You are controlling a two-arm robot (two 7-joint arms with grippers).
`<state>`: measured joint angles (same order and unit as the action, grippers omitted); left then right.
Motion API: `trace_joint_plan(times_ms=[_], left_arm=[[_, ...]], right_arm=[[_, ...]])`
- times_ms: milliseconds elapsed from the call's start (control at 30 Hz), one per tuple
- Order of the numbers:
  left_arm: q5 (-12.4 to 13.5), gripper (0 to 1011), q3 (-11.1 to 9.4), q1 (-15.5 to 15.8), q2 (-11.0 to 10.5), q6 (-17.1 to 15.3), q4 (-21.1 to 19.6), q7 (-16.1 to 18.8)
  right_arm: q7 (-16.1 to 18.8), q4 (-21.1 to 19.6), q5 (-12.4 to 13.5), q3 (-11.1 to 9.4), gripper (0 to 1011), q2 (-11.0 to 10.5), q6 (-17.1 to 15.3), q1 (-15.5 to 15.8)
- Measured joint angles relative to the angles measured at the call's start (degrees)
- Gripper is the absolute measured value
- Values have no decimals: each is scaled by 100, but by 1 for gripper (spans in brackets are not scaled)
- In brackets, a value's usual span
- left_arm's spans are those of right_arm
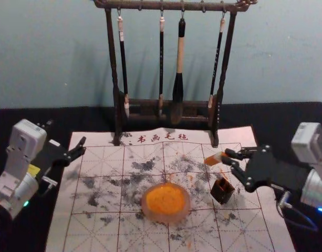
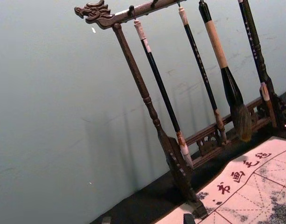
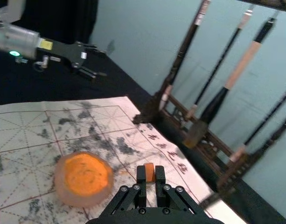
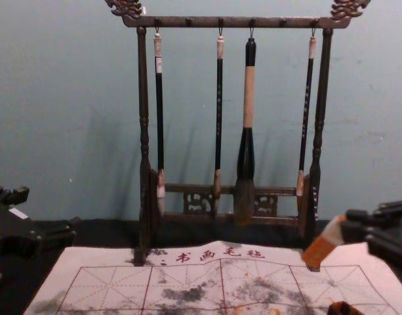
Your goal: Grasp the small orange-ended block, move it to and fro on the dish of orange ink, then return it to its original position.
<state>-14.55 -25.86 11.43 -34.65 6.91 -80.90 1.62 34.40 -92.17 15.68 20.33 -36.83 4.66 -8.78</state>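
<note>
Black table: gridded mat (ink-smudged), brush rack.

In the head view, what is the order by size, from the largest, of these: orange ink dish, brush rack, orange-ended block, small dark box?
Brush rack
Orange ink dish
Small dark box
Orange-ended block

Right gripper clamped — left gripper agape

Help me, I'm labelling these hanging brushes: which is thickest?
The thick black-and-tan brush, third from the left in the head view; the other three have slim, mostly black handles.
</note>
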Motion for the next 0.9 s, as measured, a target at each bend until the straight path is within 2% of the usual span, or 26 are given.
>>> trace_joint_plan(times_ms=[433,900], left_arm=[[-1,1001,0,0,0,0,0,0],[0,1001,0,0,0,0,0,0]], right_arm=[[422,401,-197,626,85,180,145,-582],[810,585,-354,1166,85,109,158,-899]])
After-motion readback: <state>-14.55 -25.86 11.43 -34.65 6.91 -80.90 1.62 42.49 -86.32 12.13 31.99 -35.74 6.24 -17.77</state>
